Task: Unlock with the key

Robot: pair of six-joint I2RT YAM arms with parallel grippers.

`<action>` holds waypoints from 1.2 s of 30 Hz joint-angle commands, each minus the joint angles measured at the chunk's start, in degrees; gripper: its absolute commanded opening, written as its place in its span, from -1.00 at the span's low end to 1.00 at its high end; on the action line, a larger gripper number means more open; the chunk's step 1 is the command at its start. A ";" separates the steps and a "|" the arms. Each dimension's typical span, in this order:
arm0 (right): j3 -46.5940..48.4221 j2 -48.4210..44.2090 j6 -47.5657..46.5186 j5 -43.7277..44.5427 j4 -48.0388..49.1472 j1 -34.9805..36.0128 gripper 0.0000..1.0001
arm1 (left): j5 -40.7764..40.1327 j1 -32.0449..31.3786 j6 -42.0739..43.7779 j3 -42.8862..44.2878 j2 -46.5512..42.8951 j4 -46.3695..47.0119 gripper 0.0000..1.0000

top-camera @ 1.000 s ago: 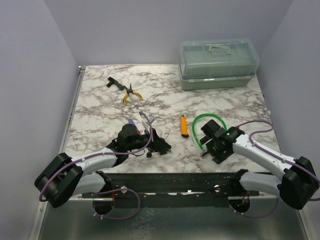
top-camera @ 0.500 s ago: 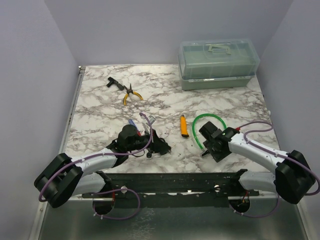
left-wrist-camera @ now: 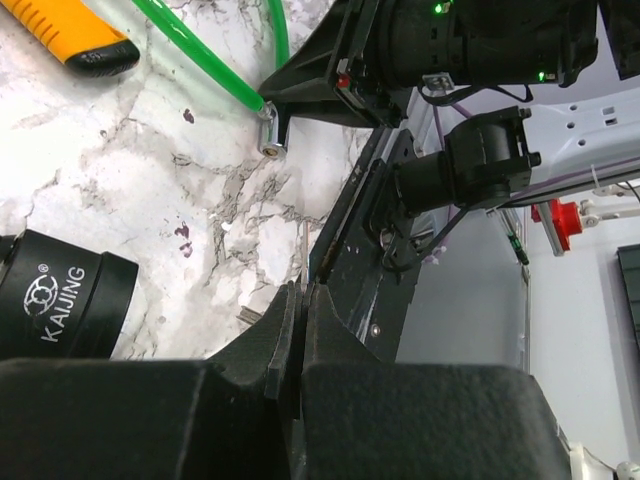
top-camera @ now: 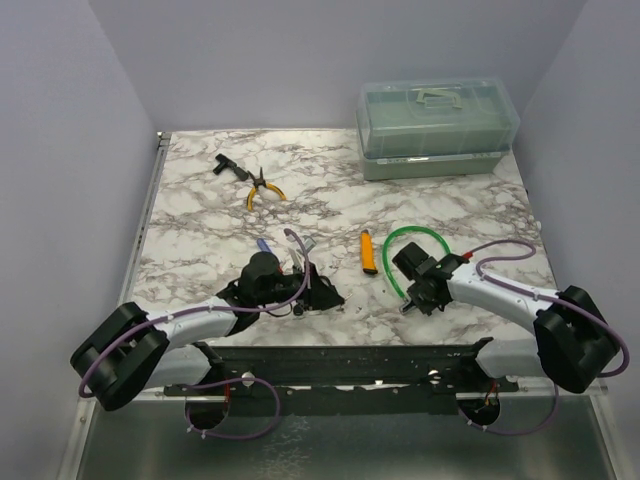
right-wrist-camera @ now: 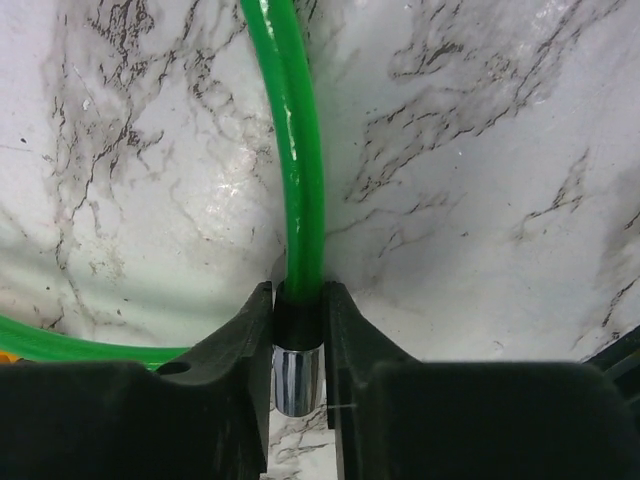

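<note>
Key [left-wrist-camera: 303,257] in left gripper [left-wrist-camera: 302,293], toolbox [top-camera: 437,128] lidded

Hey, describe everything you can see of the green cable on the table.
The cable is glossy green, plastic-coated by its look, lying in an arch on the marble table. One end carries a black collar and a silver metal tip. The right gripper has its jaws pressed against that collar from both sides.

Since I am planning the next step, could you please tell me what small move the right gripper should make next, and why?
Probably a slight lift: the right gripper pinches the black collar of the green plastic-coated cable, just above its silver metal tip, which lies on the marble-patterned table; raising should free that end.
</note>
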 commanded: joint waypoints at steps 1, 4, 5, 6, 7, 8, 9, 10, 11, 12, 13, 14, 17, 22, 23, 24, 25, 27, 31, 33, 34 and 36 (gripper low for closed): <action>-0.89 0.23 -1.28 2.30 2.21 0.26 -0.73 | -1.92 -1.36 0.46 1.07 1.07 0.09 -1.00; -0.45 -1.31 -1.90 2.46 2.13 0.26 -0.98 | -2.31 -2.21 0.51 1.50 1.72 0.09 -1.00; -0.14 -2.01 -2.77 2.57 2.44 0.26 -0.99 | -2.41 -2.48 0.49 1.74 2.18 0.09 -1.00; 0.09 -3.04 -4.06 2.72 2.99 0.23 -0.99 | -2.50 -2.85 0.53 2.14 2.58 0.09 -1.00; 0.41 -4.00 -4.77 2.95 3.11 0.25 -0.99 | -2.58 -3.29 0.55 2.55 3.20 0.09 -1.00; 0.76 -5.13 -4.88 3.23 2.95 0.21 -0.99 | -2.65 -3.72 0.66 3.06 3.81 0.09 -1.00; 1.23 -6.19 -4.86 3.31 2.77 0.25 -0.99 | -2.99 -4.25 0.64 3.51 4.46 0.09 -1.00; 1.81 -7.21 -4.90 3.39 2.49 0.26 -1.00 | -3.57 -4.86 0.59 4.02 5.09 0.09 -1.00; 2.40 -8.03 -4.96 3.42 2.20 0.26 -0.99 | -4.24 -5.35 0.48 4.51 5.72 0.09 -1.00; 3.10 -8.64 -4.92 3.38 1.96 0.26 -1.00 | -4.76 -5.85 0.40 5.06 6.48 0.09 -1.00; 3.61 -9.17 -5.01 3.18 1.79 0.26 -0.99 | -5.14 -6.36 0.29 5.72 7.51 0.09 -1.00; 4.13 -9.58 -5.47 2.78 2.07 0.21 -0.99 | -5.37 -6.81 0.17 6.41 8.40 0.09 -1.00; 4.81 -10.66 -7.53 1.04 3.80 0.26 -1.00 | -5.66 -8.01 -0.06 8.64 11.17 0.09 -1.00; 4.37 -12.55 -8.50 -1.56 6.14 0.22 -0.99 | -7.31 -10.10 -0.34 11.43 14.14 0.09 -1.00; 3.97 -12.97 -8.50 -1.95 6.73 0.25 -1.00 | -7.75 -10.25 -0.59 11.80 14.67 0.13 -1.00; 3.68 -13.29 -8.50 -2.37 7.44 0.27 -1.00 | -8.32 -10.42 -0.87 12.07 15.15 0.17 -1.00; 3.34 -13.51 -8.50 -2.61 8.05 0.24 -1.00 | -8.86 -10.53 -1.12 12.25 15.61 0.18 -1.00; 3.01 -13.81 -8.31 -3.22 8.87 0.22 -0.99 | -10.05 -10.64 -1.81 12.37 16.42 0.24 -1.00; 2.70 -13.84 -7.93 -4.57 10.04 0.30 -1.00 | -10.60 -10.73 -2.92 12.49 18.15 1.21 -1.00; 2.49 -13.76 -8.21 -5.27 10.89 0.26 -1.00 | -10.10 -10.81 -2.88 12.65 19.06 1.72 -1.00; 2.49 -13.76 -8.23 -5.67 11.13 0.26 -1.00 | -10.08 -10.81 -2.88 12.69 19.33 2.06 -1.00; 2.38 -13.62 -8.25 -6.24 11.34 0.23 -0.99 | -10.21 -10.86 -2.87 12.65 19.70 2.70 -1.00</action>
